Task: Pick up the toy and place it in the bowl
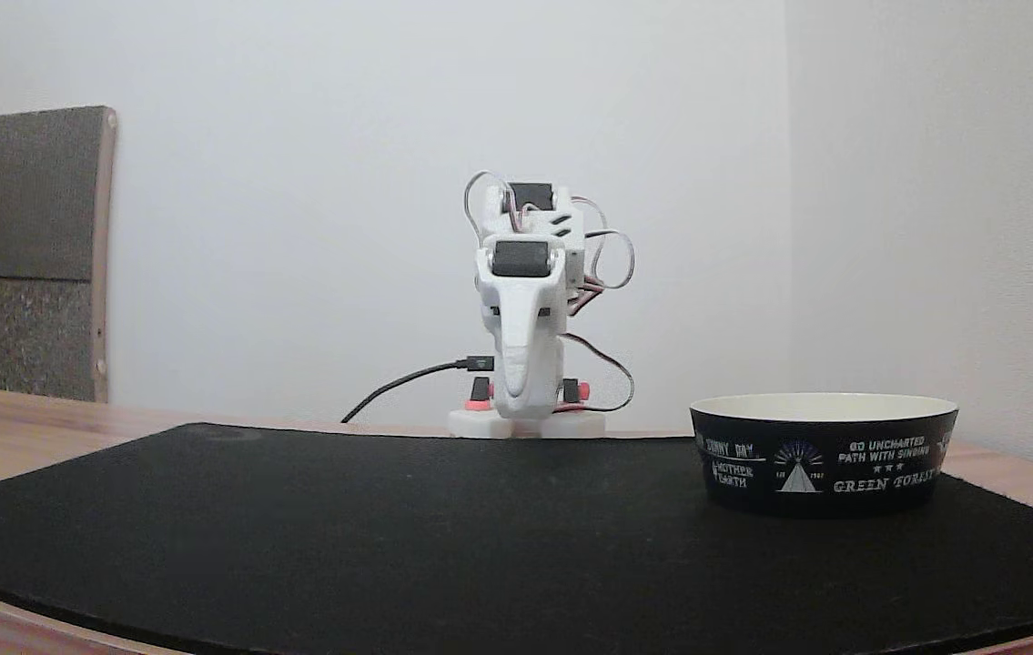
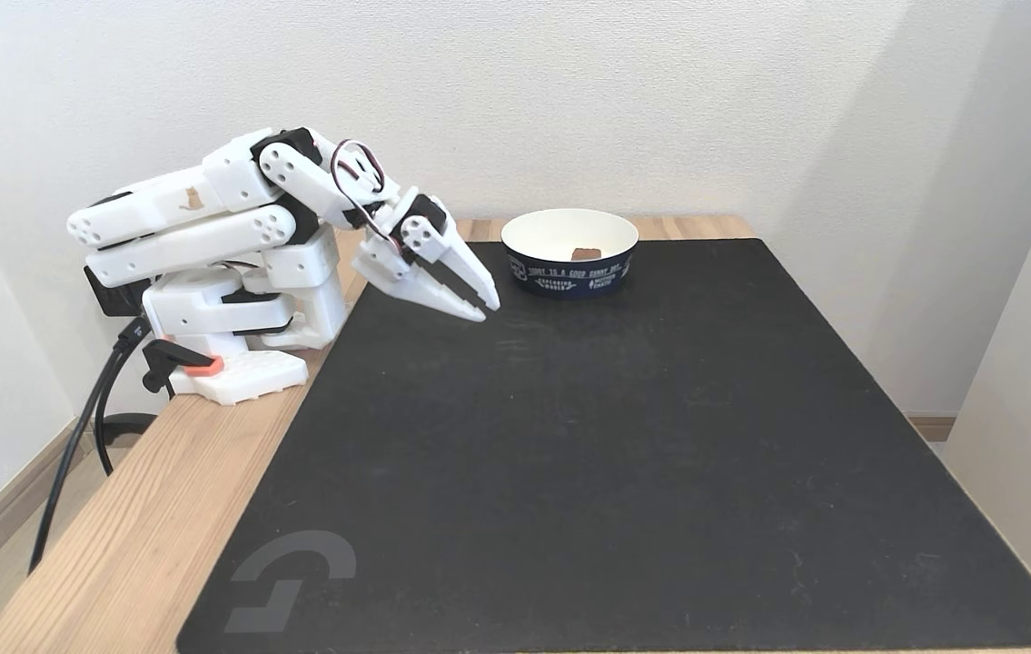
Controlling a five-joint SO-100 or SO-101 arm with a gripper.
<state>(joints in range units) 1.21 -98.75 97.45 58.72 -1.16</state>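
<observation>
Now, dull-red blocky toy (image 2: pixel 586 253) inside round cream-lined bowl (image 2: pixel 570 272) (black outside), white claw (image 2: pixel 482 312) closed, empty.

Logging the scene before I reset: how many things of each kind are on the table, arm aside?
Bowl: 1
Toy: 1, lying inside the bowl
Black mat: 1
Total: 3
</observation>
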